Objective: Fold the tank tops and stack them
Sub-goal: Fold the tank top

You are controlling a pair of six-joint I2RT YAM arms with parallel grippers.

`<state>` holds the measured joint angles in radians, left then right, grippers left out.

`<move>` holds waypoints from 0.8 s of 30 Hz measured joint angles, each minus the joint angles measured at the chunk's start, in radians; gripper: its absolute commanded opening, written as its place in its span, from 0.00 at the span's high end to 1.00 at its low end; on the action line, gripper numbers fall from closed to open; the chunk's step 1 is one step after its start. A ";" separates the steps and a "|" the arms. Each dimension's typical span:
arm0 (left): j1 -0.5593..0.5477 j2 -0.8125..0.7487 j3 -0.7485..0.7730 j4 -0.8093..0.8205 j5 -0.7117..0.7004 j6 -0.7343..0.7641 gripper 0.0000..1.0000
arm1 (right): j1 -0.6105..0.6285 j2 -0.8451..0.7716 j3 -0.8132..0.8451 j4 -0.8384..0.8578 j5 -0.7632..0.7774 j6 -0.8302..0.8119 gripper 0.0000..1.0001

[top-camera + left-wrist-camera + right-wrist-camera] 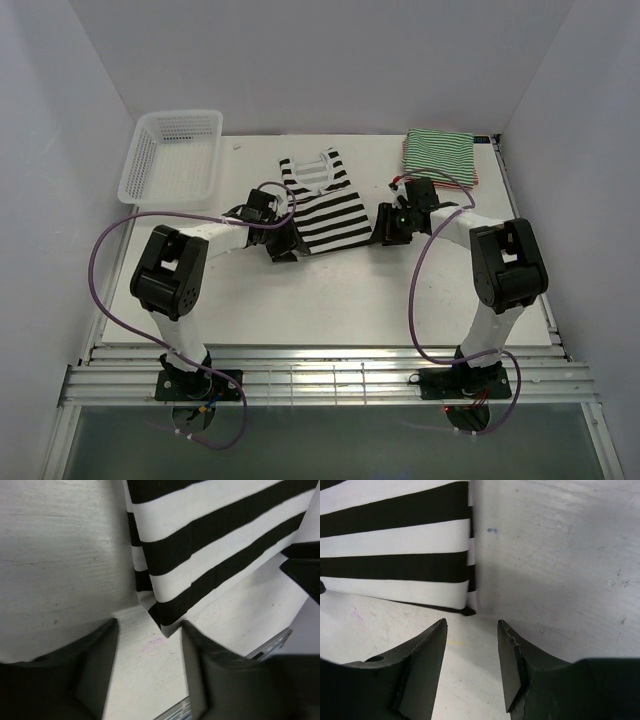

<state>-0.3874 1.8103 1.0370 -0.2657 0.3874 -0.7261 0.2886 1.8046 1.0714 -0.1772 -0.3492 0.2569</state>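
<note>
The black-and-white broad-striped fabric tank top point(325, 205) is spread flat on the worktop point(320, 300), its long axis running away from the bases. The left tool point(149, 625) and right tool point(471, 623) are each held open and empty, just short of a near hem corner.

Black-and-white tank top point(215, 540) runs past both wrist views' edges.

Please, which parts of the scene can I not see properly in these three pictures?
- Top view: whatever lies under the green top; it covers it.
- Top view: whether the left gripper and right gripper are open; they are too small and dark there.
- Wrist views: the neck and straps of the black-and-white top, cut off by the frame edges.
</note>
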 measured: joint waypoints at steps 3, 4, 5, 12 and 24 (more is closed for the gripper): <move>0.000 0.039 0.004 0.018 0.016 -0.008 0.70 | -0.010 0.036 0.000 0.021 -0.019 0.023 0.56; 0.000 0.049 0.006 0.024 0.024 -0.012 0.73 | -0.013 0.040 0.000 0.031 -0.024 0.031 0.56; 0.000 0.059 0.008 0.031 0.032 -0.013 0.74 | -0.014 0.041 0.000 0.038 -0.028 0.034 0.56; 0.000 0.066 0.008 0.042 0.049 -0.008 0.93 | -0.015 0.063 -0.002 0.087 -0.071 0.054 0.65; -0.002 0.056 -0.013 0.064 0.050 -0.019 1.00 | -0.018 0.066 -0.069 0.187 -0.156 0.082 0.92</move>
<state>-0.3897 1.8668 1.0237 -0.2012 0.4370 -0.7448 0.2703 1.8706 1.0019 0.0101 -0.5053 0.3389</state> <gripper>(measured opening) 0.015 0.081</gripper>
